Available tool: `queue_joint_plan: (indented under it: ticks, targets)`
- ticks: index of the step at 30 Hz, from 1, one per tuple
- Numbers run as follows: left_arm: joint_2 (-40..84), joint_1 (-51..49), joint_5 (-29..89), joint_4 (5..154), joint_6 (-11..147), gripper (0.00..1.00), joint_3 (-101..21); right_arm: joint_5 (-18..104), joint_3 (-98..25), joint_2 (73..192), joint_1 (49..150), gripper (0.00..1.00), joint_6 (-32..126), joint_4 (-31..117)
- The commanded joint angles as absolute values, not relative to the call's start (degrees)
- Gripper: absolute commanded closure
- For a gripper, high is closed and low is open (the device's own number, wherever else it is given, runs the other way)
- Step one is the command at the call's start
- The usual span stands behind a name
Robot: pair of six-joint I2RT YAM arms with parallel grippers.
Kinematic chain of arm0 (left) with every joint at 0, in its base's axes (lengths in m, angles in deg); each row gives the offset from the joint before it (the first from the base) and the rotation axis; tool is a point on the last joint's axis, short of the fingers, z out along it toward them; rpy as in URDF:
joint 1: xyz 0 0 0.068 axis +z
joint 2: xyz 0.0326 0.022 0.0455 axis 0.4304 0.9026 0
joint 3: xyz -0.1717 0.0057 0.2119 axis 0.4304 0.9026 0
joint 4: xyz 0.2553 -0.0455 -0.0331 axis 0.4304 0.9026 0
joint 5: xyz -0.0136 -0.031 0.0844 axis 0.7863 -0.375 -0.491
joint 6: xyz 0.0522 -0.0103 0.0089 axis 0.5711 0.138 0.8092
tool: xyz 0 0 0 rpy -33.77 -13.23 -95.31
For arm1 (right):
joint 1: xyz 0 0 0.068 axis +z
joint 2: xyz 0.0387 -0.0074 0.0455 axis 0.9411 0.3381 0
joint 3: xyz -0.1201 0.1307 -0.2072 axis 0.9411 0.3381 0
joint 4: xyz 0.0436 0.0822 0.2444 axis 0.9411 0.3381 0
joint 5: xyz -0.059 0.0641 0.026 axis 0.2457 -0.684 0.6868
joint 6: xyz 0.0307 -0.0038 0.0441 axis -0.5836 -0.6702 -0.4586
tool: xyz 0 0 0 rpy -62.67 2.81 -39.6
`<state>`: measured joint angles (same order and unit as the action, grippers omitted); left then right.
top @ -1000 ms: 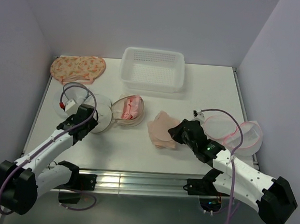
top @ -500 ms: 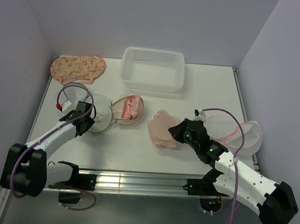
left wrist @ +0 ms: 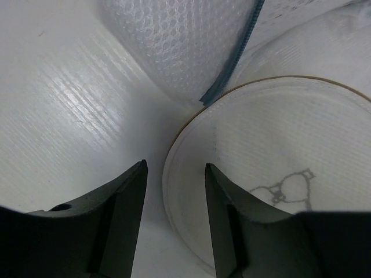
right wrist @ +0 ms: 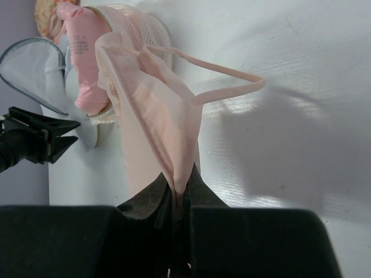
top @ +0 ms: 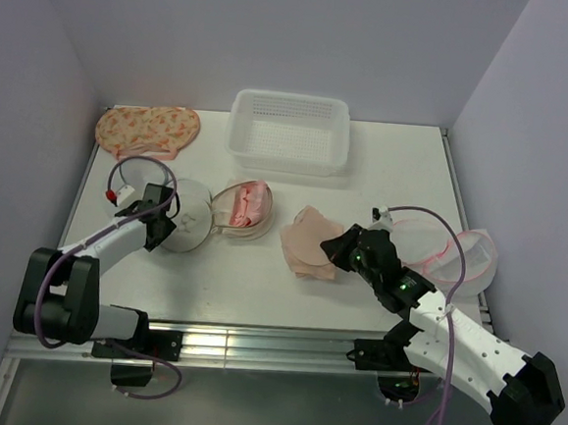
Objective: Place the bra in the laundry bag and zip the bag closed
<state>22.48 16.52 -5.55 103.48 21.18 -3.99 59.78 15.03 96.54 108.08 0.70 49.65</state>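
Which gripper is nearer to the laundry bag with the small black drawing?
Left. The left gripper is open right at the rim of the laundry bag; the right gripper is well off to its right, shut on the bra.

The white table (top: 259, 284) carries a perforated basket (top: 290, 132) at 12 o'clock and a patterned orange bra (top: 148, 130) at 10. At 9, the left gripper (top: 168, 229) touches the round laundry bag (top: 193, 221), with a pink garment (top: 245, 206) just beside it. Near centre, the right gripper (top: 336, 248) meets the peach bra (top: 306, 242). 2 pink-rimmed mesh bags (top: 458, 254) lie at 3.
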Motion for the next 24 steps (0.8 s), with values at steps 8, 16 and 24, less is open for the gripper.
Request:
queue_joint_plan:
  ticks: [8,16,24]
  targets:
    - [29.0,16.8,-4.9,103.6,22.4,0.62,-8.1,59.0,15.8,94.9,107.3,1.00,0.9,47.1]
    - [29.0,16.7,-2.8,103.9,22.9,1.00,-7.5,58.0,15.5,95.0,107.2,1.00,1.1,46.6]
    - [15.6,6.9,-2.8,111.2,24.4,1.00,-10.2,59.5,12.4,91.8,107.2,1.00,2.5,50.7]
